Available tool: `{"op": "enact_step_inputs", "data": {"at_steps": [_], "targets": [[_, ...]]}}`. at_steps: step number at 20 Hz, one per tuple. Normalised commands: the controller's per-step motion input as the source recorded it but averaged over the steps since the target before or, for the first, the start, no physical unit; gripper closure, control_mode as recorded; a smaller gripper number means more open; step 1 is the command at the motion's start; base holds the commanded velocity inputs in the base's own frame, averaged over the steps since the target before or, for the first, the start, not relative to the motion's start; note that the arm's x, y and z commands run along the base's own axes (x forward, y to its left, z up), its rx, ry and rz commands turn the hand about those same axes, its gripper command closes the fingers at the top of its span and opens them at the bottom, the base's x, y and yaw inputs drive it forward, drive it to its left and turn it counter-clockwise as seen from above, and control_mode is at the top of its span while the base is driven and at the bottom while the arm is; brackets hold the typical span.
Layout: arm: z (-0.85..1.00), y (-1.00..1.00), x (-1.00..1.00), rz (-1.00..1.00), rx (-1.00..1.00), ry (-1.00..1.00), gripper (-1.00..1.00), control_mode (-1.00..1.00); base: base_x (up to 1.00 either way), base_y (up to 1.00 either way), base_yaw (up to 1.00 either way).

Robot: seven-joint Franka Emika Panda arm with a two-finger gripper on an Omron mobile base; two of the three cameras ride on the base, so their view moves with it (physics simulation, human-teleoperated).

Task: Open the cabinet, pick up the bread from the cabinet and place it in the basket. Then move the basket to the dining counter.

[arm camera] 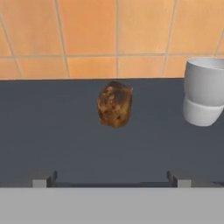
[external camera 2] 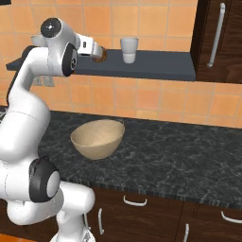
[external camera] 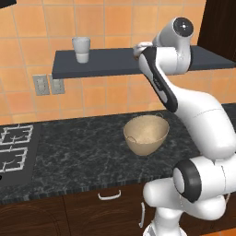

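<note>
Dark-brown bread sits mid-frame on a grey shelf, before orange tiles.
Gripper at bottom, fingers spread wide, holding nothing; white cup at right; tan basket on black worktop, below the shelf.

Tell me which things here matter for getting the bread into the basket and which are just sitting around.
Part of the job:
- bread, on the dark shelf
- basket, on the black worktop
- hand, open, facing the bread

Just lying about:
- white cup, on the shelf beside the bread
- stove
- wall sockets
</note>
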Motion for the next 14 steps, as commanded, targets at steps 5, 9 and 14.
{"op": "enact_step_inputs", "data": {"at_steps": [5,9,14], "targets": [[-0.02,0.0,0.49,0.0,0.0,0.04,-1.0,-1.0,0.0,0.0,0.0],[-0.11,0.0,0.5,0.0,0.0,0.05,-1.0,-1.0,0.0,0.0,0.0],[-0.19,0.0,0.54,0.0,0.0,0.03,-1.0,-1.0,0.0,0.0,0.0]]}}
